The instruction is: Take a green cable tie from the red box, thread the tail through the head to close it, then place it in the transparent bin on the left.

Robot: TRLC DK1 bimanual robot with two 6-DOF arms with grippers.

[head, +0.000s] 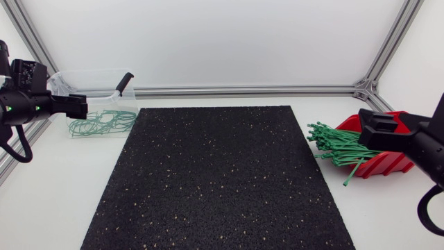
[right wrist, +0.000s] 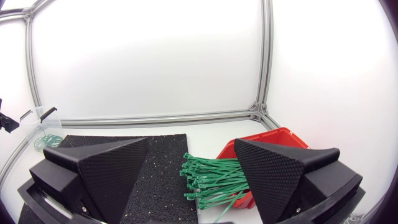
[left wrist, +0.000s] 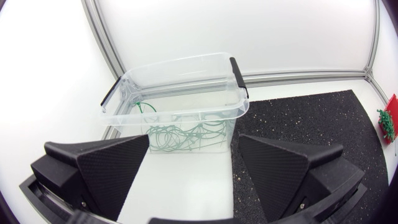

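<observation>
The red box [head: 388, 156] sits at the right of the table with a bundle of green cable ties [head: 340, 149] spilling out toward the mat. My right gripper [head: 371, 130] hovers over the box, open and empty; in the right wrist view the cable ties [right wrist: 214, 180] and red box [right wrist: 261, 144] lie just ahead of its spread fingers [right wrist: 93, 171]. The transparent bin [head: 97, 104] stands at the back left, holding several closed green ties [head: 104, 123]. My left gripper [head: 82, 105] is at the bin, open and empty; the bin [left wrist: 180, 93] with its looped ties [left wrist: 183, 137] lies right ahead of it.
A black speckled mat [head: 218, 177] covers the table's middle. Aluminium frame rails [head: 243, 90] run along the back and sides. The bin has black clip handles [head: 125, 82] at its ends.
</observation>
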